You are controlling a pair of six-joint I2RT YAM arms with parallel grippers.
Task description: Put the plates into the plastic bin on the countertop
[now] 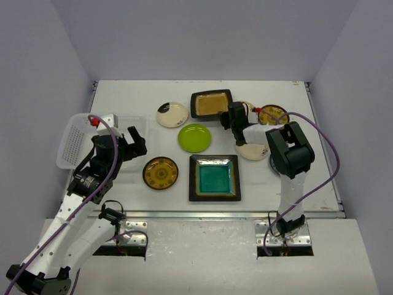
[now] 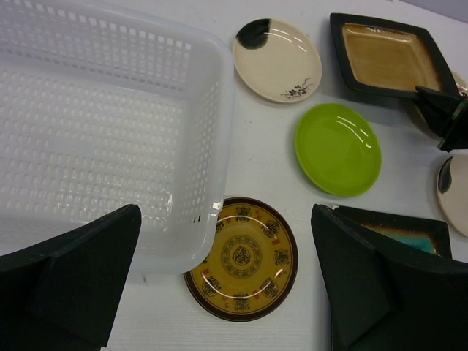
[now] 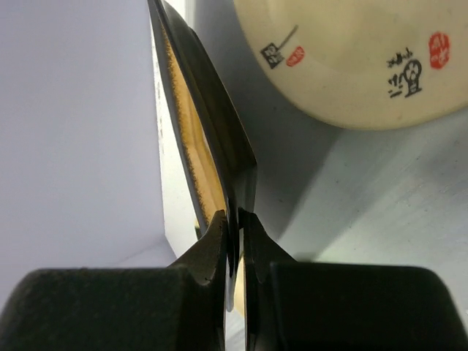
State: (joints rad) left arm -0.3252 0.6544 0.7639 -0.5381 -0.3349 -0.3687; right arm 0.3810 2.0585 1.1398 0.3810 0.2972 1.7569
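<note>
My right gripper (image 1: 234, 117) is shut on the dark rim of the amber square plate (image 1: 210, 103); the wrist view shows its fingertips (image 3: 219, 232) pinching that rim (image 3: 212, 131). My left gripper (image 2: 225, 219) hangs open over the near corner of the white plastic bin (image 2: 110, 131), with the brown-yellow patterned plate (image 2: 245, 259) below it. The bin (image 1: 77, 138) holds nothing that I can see. On the countertop (image 1: 135, 98) lie the lime-green plate (image 1: 194, 137), the teal square plate (image 1: 214, 177), and a cream plate with a dark patch (image 1: 172, 114).
A cream plate with red stamps (image 3: 351, 58) lies just right of the right gripper, and another cream plate (image 1: 253, 149) sits beside that arm. A second patterned plate (image 1: 272, 114) is partly hidden behind the right arm. Grey walls enclose the table on three sides.
</note>
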